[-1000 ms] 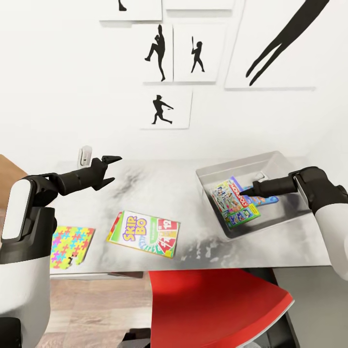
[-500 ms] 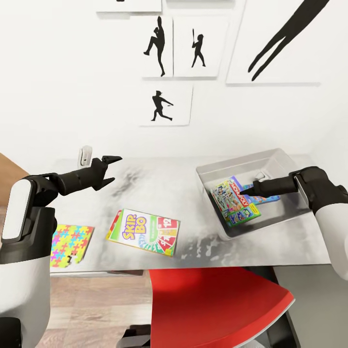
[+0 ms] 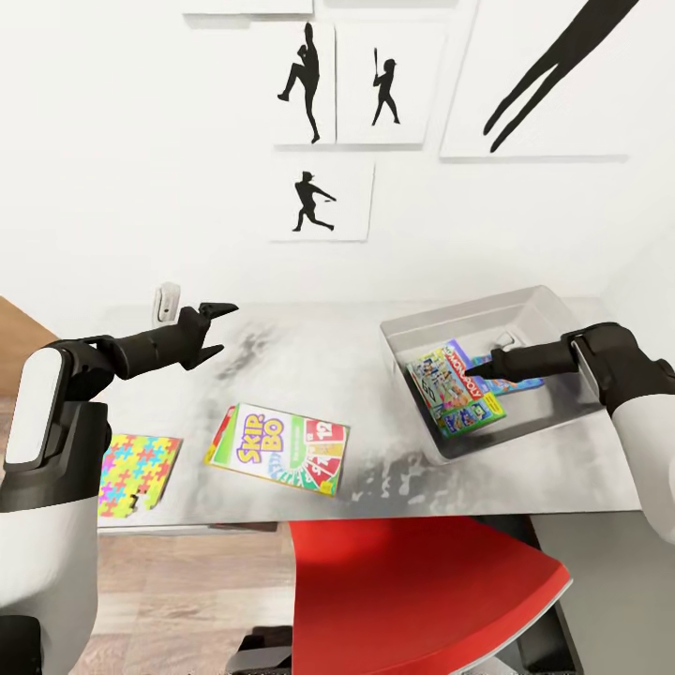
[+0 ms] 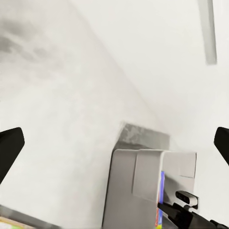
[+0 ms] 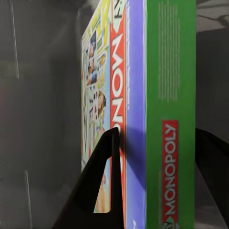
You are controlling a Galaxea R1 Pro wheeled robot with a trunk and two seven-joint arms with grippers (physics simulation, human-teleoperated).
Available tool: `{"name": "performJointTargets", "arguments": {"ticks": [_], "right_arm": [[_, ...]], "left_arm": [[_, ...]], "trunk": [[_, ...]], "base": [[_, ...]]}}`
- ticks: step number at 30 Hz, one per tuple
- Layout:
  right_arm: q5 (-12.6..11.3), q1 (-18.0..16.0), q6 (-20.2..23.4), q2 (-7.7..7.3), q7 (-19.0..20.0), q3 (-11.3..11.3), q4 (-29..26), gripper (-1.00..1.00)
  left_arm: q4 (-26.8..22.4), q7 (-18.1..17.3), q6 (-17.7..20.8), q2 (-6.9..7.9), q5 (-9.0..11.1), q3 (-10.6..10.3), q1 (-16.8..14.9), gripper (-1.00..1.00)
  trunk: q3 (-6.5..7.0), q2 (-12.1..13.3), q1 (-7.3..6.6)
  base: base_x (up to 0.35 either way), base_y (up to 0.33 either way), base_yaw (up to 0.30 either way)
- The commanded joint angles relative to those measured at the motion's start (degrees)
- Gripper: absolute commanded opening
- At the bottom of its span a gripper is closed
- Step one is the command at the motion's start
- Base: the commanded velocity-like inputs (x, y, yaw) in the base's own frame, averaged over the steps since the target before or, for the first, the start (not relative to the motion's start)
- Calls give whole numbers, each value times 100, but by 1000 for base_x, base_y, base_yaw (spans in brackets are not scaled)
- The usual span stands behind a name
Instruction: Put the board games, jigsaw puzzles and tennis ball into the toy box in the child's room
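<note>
The toy box (image 3: 539, 314) sits on the right side of the table (image 3: 328, 361), turned a bit so one corner points at the robot. Inside it lie two board games. The green-and-white one (image 3: 455, 394) lies flat on top with its long side running from near to far. The blue one (image 3: 525, 380) pokes out from under it toward the right.

The right gripper (image 3: 483, 366) reaches into the box from the right. Its two fingers are on either side of the green game's edge — they are squeezed shut on it.

The SKIP-BO game (image 3: 279, 448) lies flat near the front edge of the table, long side going left to right. A jigsaw puzzle (image 3: 139, 473) lies to its left, by the near left corner.

The left gripper (image 3: 217, 330) hangs over the far left of the table with its fingers wide apart — holding nothing. The middle of the table is bare. A red chair (image 3: 422, 591) stands just in front of the table.
</note>
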Motion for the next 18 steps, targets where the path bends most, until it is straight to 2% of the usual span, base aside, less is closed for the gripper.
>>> {"name": "performJointTargets", "arguments": {"ticks": [1,18], "right_arm": [[157,-1,-32,1,30,13,1,-100],[156,-1,-40,1,32,8,1,-100]], "left_arm": [[-3,59,12,0,55,-15,-8,100],[0,59,12,-4,50,-118,-15,100]], "trunk": [[-18,-8,4],[-94,-8,4]], "base": [[0,0,0],[0,0,0]]}}
